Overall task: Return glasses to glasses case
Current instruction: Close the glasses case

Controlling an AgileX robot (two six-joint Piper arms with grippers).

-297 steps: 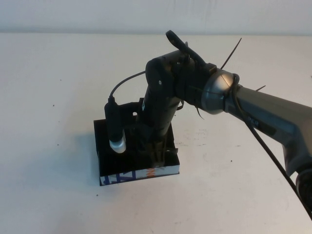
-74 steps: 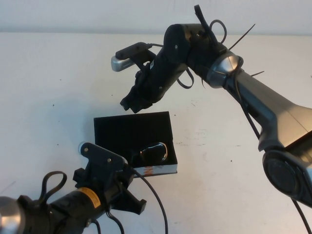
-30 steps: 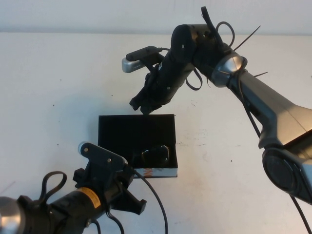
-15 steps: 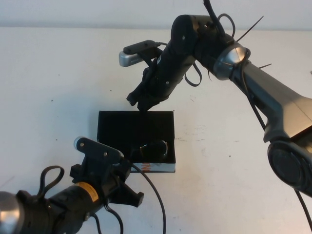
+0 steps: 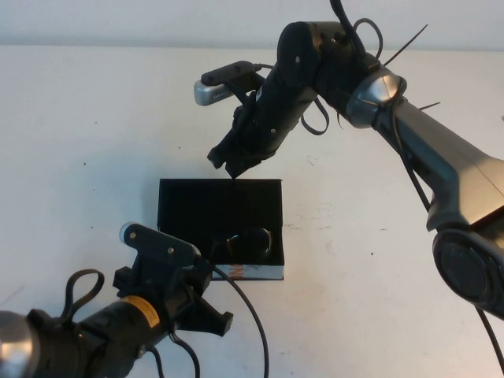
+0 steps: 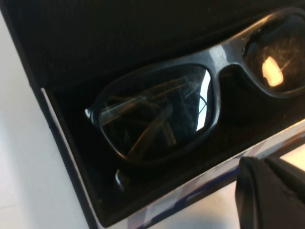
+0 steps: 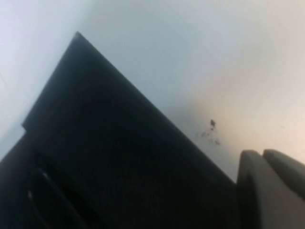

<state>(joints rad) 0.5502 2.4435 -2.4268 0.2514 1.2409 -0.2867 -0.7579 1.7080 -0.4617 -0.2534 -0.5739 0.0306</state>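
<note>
A white table [image 5: 94, 142] with faint specks meets a pale wall [image 5: 118, 20] behind

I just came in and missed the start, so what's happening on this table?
The glasses already lie folded inside the open black glasses case, toward its printed side. Neither arm holds anything. The right tool hangs shut just above the case's far edge. The left tool sits low at the near side, by the printed edge.
</note>
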